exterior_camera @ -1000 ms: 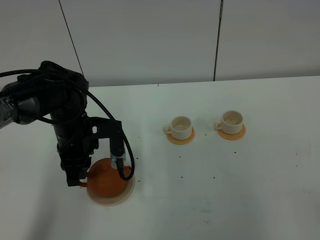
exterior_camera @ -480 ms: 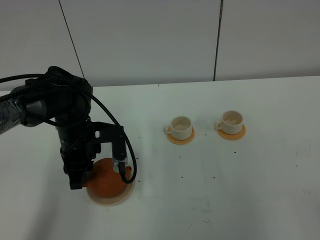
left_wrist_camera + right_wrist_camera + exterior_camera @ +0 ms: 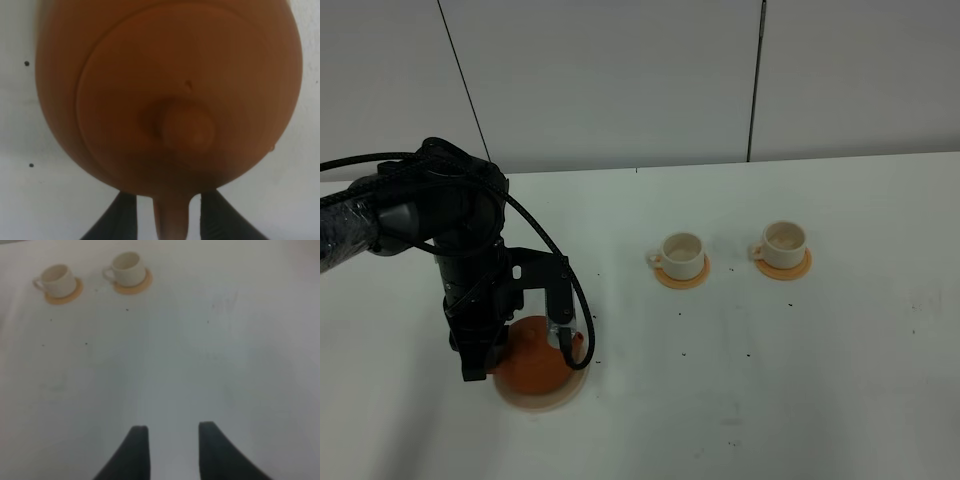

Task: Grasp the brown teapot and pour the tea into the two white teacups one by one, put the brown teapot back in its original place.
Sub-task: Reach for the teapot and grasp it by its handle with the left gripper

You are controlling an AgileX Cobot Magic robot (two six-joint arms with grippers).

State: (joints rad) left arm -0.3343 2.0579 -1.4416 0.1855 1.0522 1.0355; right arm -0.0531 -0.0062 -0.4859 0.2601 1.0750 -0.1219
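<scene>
The brown teapot (image 3: 538,362) sits on the pale beige coaster (image 3: 542,399) at the front left of the table. My left gripper (image 3: 480,362) hangs over its handle side. In the left wrist view the teapot (image 3: 170,90) fills the frame, and its handle (image 3: 172,220) runs between the two dark fingers (image 3: 122,220) of my left gripper (image 3: 170,202), with a thin gap on each side. The two white teacups (image 3: 682,252) (image 3: 785,241) stand on orange saucers at centre right. My right gripper (image 3: 172,432) is open over bare table, with the cups (image 3: 56,280) (image 3: 126,267) far from it.
The white table (image 3: 770,380) runs back to a grey panelled wall. Small dark specks dot the surface between the teapot and the cups. A black cable loops off the left arm (image 3: 450,230) beside the teapot.
The left arm has shifted slightly to the right over the teapot. The teapot stays on the coaster and the cups have not moved.
</scene>
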